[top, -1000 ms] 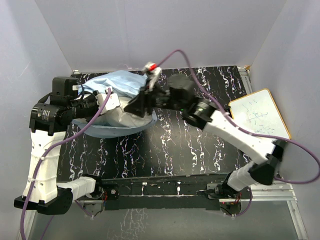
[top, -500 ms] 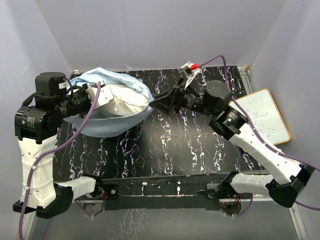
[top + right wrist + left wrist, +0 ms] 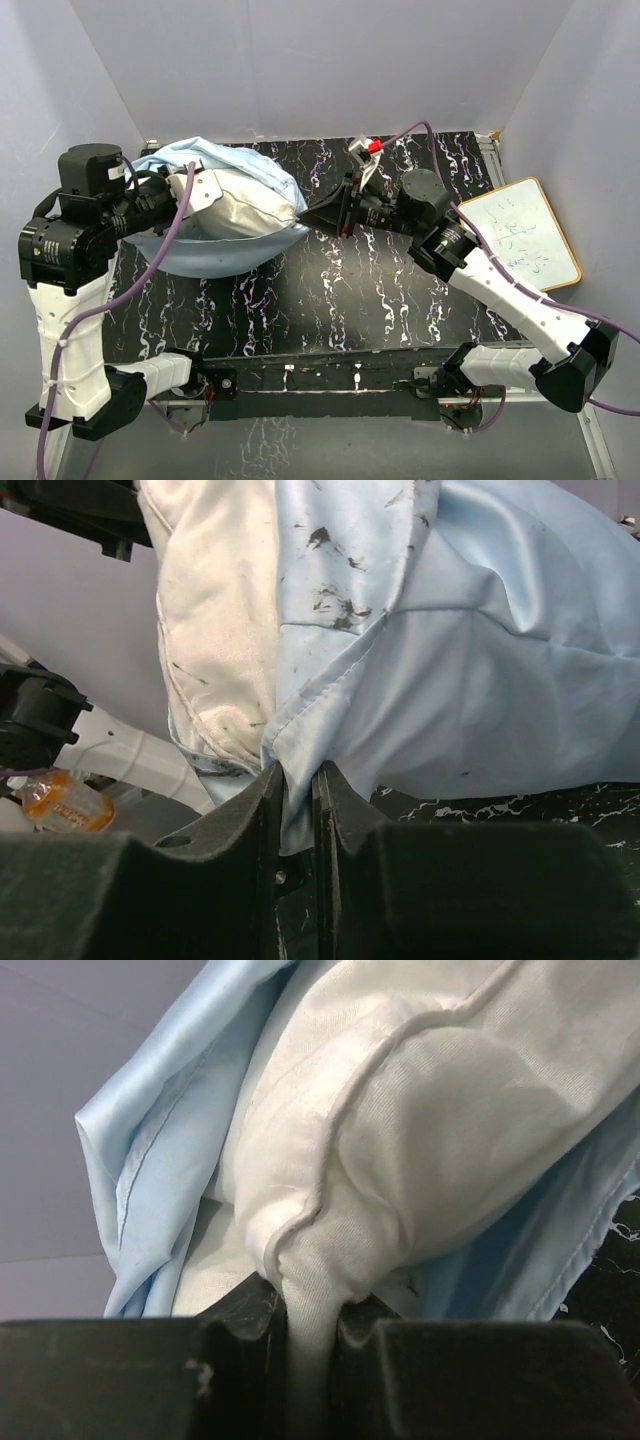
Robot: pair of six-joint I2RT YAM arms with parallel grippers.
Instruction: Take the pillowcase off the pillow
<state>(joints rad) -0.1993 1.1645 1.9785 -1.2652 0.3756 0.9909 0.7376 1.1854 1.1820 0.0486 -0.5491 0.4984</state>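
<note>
Trouble, if it comes, would likely start at the two pinches. The left claw (image 3: 310, 1325) is clenched on only a thin corner of the pillow (image 3: 430, 1130), so a hard pull could slip that seam out of the pads. The right claw (image 3: 298, 785), its fingers all but closed, grasps a fold of the pillowcase (image 3: 480, 680) at the hem. That thin, slick fabric could slide free, or the pinch could drag the pillow along if it has also caught cream cloth. The pillow's edge sits just beside the fingers in the right wrist view, and whether any of it is caught cannot be told.

Beyond the left claw, the pillow bulges out plump, with blue fabric folded along its far side and hanging below it. Beyond the right claw, the case spreads wide and creased, marked with dark flecks. From above, the bundle sits at the far left of the black marbled tabletop (image 3: 330, 300), held between the two arms. The pillow's upper face is bare and the case is wrapped behind and under it, so the job looks partly done. A small whiteboard (image 3: 520, 235) lies well apart at the right edge.
</note>
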